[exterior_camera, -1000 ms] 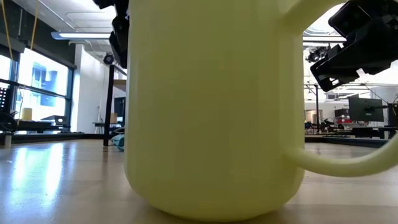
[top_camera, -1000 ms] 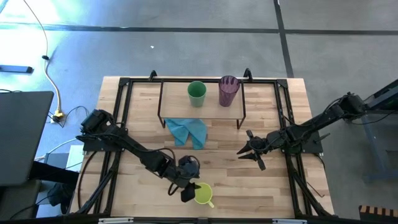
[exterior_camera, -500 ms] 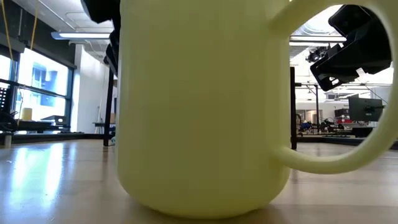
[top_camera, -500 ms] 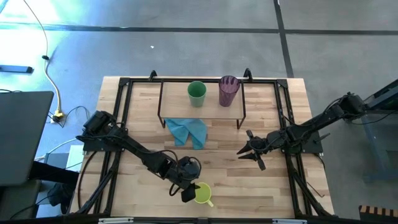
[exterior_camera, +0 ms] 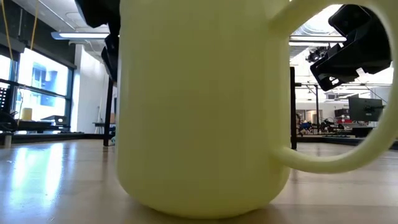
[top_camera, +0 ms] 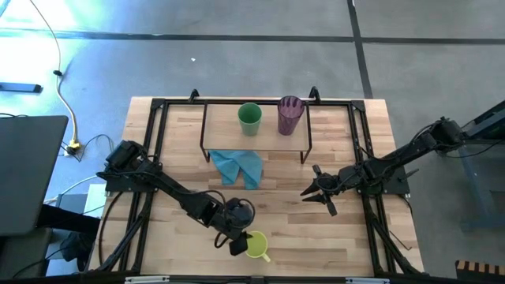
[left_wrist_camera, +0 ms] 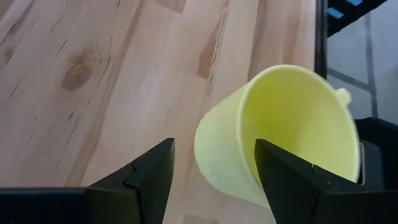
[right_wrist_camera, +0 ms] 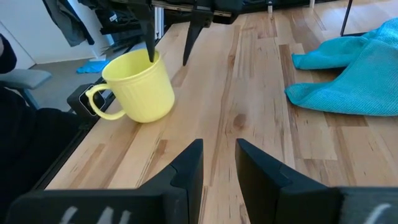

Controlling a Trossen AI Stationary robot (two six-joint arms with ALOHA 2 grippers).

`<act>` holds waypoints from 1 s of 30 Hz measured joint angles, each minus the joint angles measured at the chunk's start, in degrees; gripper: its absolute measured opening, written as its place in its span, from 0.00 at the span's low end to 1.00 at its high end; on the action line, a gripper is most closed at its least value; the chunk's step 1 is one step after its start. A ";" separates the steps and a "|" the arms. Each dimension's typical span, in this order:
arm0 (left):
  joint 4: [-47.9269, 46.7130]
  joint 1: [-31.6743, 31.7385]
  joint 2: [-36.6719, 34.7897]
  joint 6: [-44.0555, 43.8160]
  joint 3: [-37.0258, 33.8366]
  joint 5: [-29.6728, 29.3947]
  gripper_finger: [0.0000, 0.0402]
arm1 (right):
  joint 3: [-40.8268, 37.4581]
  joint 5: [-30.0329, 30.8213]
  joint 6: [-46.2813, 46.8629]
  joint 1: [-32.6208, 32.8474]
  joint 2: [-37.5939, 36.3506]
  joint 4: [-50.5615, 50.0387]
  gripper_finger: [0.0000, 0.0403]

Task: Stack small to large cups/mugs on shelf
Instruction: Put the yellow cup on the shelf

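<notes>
Straddling the yellow mug's [top_camera: 257, 245] rim, the released left hand [top_camera: 239, 241] sits clear of the blue cloth [top_camera: 239, 166].

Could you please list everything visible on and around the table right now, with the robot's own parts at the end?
Mug: one, yellow-green with a handle, upright on the table's near edge.
Green cup: one, green, standing on the shelf.
Purple tumbler: one, translucent purple, on the shelf beside the green cup.
Cloth: one, light blue, crumpled on the table just in front of the shelf.
Shelf: one, light wood on thin dark legs, at the table's far side.
Table: one, wood with black rails.
Left claw: one, dark, open, straddling the mug's wall, one finger inside the rim.
Right claw: one, dark, fingers slightly apart, empty, waiting over the table's right half.
</notes>
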 joint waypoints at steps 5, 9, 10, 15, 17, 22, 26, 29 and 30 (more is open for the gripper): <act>-0.66 0.00 0.00 -0.24 0.00 -0.40 0.49 | 0.00 -0.01 0.00 0.00 0.00 0.00 0.21; -0.64 0.00 0.00 -0.22 0.00 -0.49 0.40 | 0.00 0.00 0.00 0.01 0.00 0.00 0.21; -0.65 0.00 0.00 -0.19 0.00 -0.73 0.38 | 0.00 0.00 0.00 0.01 0.00 0.00 0.21; -0.70 0.00 0.00 -0.16 0.00 -1.48 0.25 | 0.00 0.01 0.00 0.00 0.00 0.00 0.21; -0.94 0.04 0.00 -0.13 0.00 -1.50 0.19 | 0.00 0.01 0.00 0.01 0.00 0.00 0.21; -1.17 0.02 0.00 0.51 -0.03 -3.01 0.04 | 0.00 0.01 0.00 -0.01 0.00 0.00 0.21; -1.22 0.04 0.00 0.76 -0.07 -3.20 0.03 | 0.00 0.01 -0.01 0.01 0.00 0.00 0.21; -1.52 0.04 0.00 0.76 -0.07 -3.18 0.05 | 0.00 0.01 -0.02 0.00 0.02 0.00 0.21; -1.68 0.04 0.00 0.76 -0.07 -3.18 0.04 | 0.00 0.01 -0.02 0.01 0.02 0.00 0.21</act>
